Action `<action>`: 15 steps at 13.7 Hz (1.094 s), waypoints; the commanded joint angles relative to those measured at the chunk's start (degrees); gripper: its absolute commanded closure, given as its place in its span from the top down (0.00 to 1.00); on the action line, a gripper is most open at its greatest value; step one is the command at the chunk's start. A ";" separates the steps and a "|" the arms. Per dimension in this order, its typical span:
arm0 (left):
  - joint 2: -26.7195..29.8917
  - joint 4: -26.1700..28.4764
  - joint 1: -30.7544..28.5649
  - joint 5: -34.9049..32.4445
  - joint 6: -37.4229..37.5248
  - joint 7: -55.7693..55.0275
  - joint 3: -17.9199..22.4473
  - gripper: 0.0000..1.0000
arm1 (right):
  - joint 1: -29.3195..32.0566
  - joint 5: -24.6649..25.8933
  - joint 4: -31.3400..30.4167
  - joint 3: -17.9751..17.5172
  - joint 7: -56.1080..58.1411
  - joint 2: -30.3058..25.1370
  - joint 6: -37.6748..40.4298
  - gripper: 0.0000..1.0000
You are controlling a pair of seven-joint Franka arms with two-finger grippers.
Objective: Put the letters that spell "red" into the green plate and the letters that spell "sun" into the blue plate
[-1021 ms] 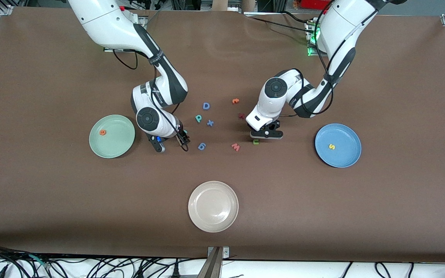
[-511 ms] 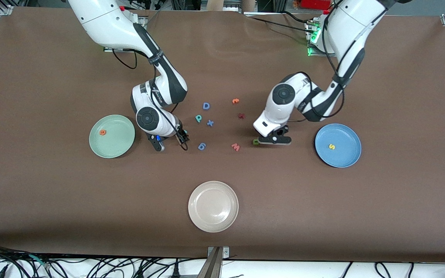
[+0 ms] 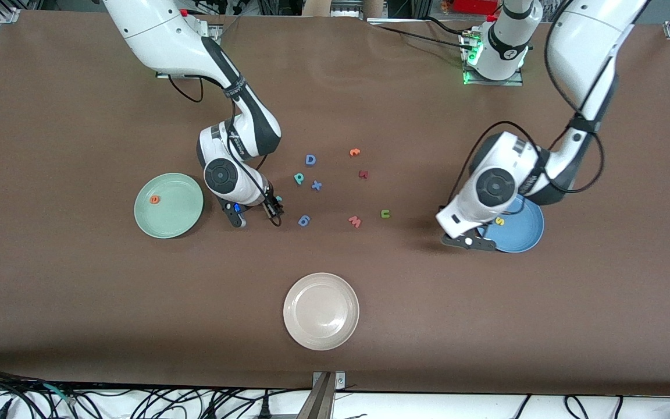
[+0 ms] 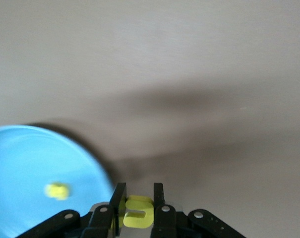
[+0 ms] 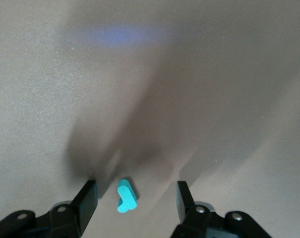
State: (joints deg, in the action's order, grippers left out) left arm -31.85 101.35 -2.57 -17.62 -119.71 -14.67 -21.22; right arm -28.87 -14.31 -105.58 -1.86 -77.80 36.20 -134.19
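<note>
Over blue plate (image 3: pixel 524 235) rim, left gripper (image 4: pixel 138 210) pinching foam "u" (image 4: pixel 138 212)

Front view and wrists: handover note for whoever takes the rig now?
Left end effector: shut on yellow "u", over the table at the blue plate rim.
Right end effector: open, straddling teal "r" on the table, toward the green plate.
Done: orange "e" in green plate, yellow "s" in blue plate.
To do: place "u" and "r"; green "n" and teal "d" lie mid-table.
</note>
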 commanded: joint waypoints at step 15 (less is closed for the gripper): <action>-1.90 -3.36 -4.05 7.85 1.07 10.56 -0.84 1.00 | -0.66 -1.42 -1.91 -0.78 -0.60 -0.96 -3.19 0.49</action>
State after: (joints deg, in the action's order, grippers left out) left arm -34.26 98.36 -10.47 -12.12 -118.23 -0.28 -22.50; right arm -28.99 -14.49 -105.87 -2.49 -77.93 36.01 -135.92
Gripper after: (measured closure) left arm 0.000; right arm 0.507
